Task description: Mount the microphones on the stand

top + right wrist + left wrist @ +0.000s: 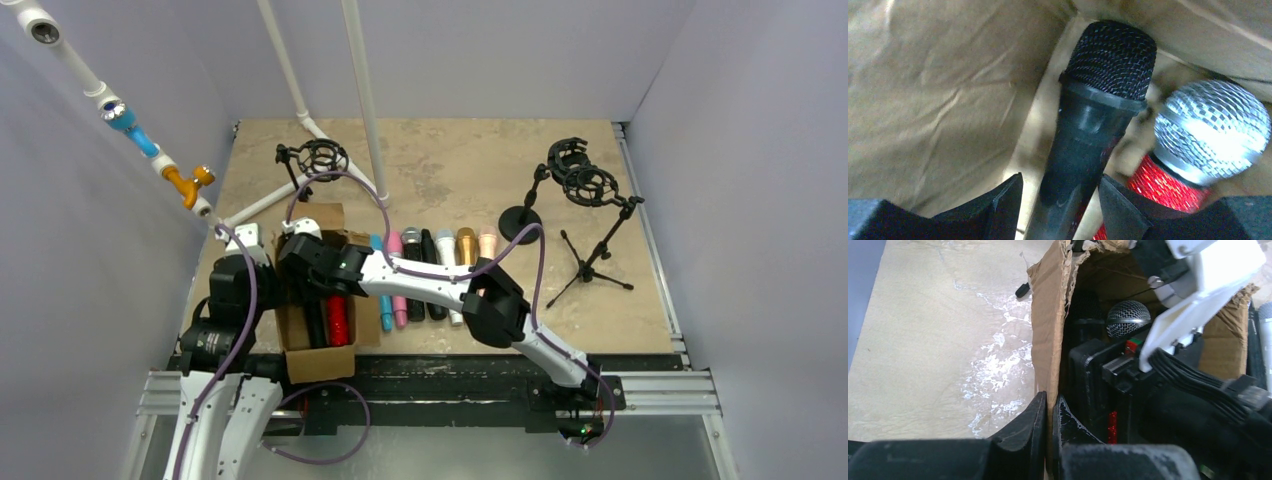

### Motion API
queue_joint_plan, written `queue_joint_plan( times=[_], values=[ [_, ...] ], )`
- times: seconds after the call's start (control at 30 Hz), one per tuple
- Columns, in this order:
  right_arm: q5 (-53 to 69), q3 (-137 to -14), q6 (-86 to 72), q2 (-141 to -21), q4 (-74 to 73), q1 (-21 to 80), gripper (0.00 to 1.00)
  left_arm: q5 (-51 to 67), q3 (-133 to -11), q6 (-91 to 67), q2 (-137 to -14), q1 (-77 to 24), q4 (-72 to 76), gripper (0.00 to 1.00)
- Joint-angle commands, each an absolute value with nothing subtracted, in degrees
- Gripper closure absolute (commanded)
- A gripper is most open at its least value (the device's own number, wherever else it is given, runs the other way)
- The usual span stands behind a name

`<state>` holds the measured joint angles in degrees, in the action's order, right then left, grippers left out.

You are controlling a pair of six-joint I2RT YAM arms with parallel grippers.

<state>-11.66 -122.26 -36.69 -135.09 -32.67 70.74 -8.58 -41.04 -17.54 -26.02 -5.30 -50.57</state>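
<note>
L pincer pinches box wall; R pincer spread round black mic.

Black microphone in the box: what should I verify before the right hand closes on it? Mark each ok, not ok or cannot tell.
1. Right hand straddles the black microphone: ok.
2. Its jaws are open: ok.
3. Red glitter microphone lies outside those jaws: ok.
4. Left hand is shut on the cardboard box wall: ok.
5. Fingertips clear of the box floor: cannot tell.
6. Stand mount is free: ok.
</note>
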Motion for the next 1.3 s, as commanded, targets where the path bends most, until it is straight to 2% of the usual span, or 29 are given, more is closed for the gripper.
queue_joint_plan(
  times=[0.0, 0.17, 0.33, 0.57, 0.73, 0.9, 1.1, 1.27],
  values=[
    [-14.1, -123.6, -36.8, -136.5, -30.6, 70.7, 0.41, -4.4, -45.7, -21.3, -24.4, -5.4, -47.2, 1.0],
    [-14.4, -121.9, -36.9, -135.2, -28.6, 70.7, 0.49, -5.0, -45.7, -21.5, -24.7, -5.4, -47.6, 1.0],
    [-12.7, -119.7, -37.0, -130.2, -26.8, 70.4, 0.72, -8.4, -45.4, -20.4, -25.1, -5.4, -47.8, 1.0],
    [-6.8, -117.3, -37.9, -122.5, -26.2, 68.4, 0.9, -12.1, -44.9, -18.6, -25.8, -5.4, -47.9, 1.0],
    [-2.1, -116.6, -38.1, -118.8, -26.6, 66.8, 0.95, -11.9, -44.7, -18.5, -25.8, -5.4, -47.6, 1.0],
    [2.7, -115.9, -37.9, -116.2, -27.1, 65.2, 0.96, -12.0, -44.7, -18.1, -26.0, -5.4, -47.5, 1.0],
    [6.3, -108.8, -36.5, -108.1, -29.2, 59.8, 0.97, -12.9, -44.5, -17.7, -26.1, -5.4, -47.6, 1.0],
    [6.5, -96.0, -34.1, -96.9, -29.6, 53.7, 0.98, -13.4, -44.6, -17.4, -27.0, -5.4, -47.4, 1.0]
  ],
)
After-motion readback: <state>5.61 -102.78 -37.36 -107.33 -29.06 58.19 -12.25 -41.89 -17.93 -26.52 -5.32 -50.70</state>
